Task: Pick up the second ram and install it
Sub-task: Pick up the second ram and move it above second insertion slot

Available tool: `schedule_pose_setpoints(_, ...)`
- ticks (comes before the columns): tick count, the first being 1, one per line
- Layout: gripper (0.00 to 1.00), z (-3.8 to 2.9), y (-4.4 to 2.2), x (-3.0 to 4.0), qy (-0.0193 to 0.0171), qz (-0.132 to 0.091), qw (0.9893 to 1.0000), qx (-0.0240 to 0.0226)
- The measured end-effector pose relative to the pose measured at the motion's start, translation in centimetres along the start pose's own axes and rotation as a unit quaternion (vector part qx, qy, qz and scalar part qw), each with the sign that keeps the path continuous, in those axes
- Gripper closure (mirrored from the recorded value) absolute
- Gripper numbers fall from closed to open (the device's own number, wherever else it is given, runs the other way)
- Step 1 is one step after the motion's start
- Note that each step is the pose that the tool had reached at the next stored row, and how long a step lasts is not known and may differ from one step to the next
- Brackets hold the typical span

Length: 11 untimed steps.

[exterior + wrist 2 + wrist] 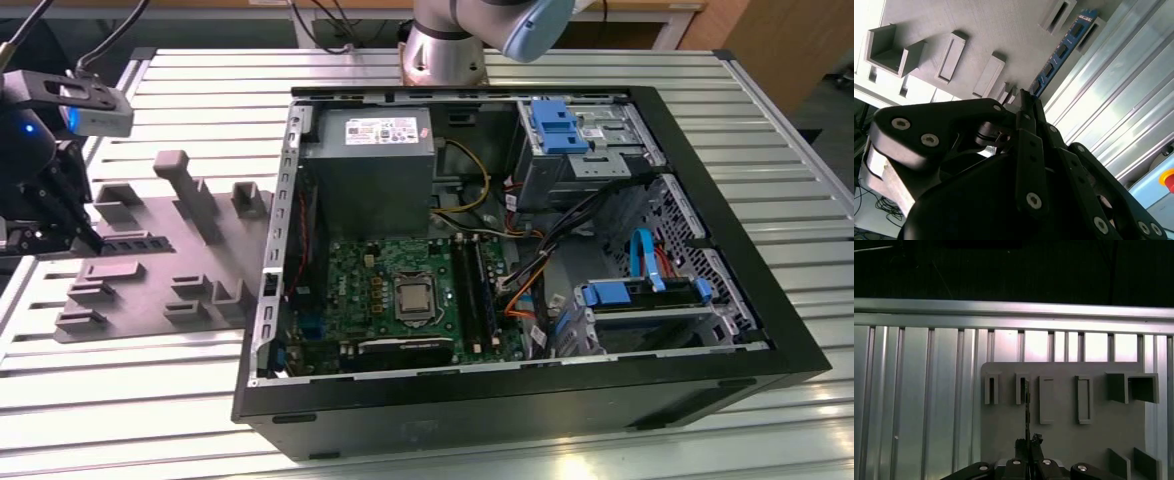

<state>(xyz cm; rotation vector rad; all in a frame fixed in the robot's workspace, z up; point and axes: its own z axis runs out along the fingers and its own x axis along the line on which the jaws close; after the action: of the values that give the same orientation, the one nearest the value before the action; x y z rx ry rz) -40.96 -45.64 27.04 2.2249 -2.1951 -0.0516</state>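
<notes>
Pincer (1026, 100) narrow, clamped on one end of the long thin blue circuit-board ram stick (1064, 52). Stick runs edge-up along the grey slotted holder plate (1004, 30) on the ribbed metal bench (134, 380), at the exterior view's left of the open black computer case (534, 405).

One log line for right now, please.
gripper: shut on long thin blue circuit-board ram stick | ram: at grey slotted holder plate | install: not done
</notes>
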Motion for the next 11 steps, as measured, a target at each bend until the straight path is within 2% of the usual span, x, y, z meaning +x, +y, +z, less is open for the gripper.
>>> schedule_pose_setpoints(11,0.86,-0.49,0.02,0.00,0.0001,0.000,1.0000,0.0000)
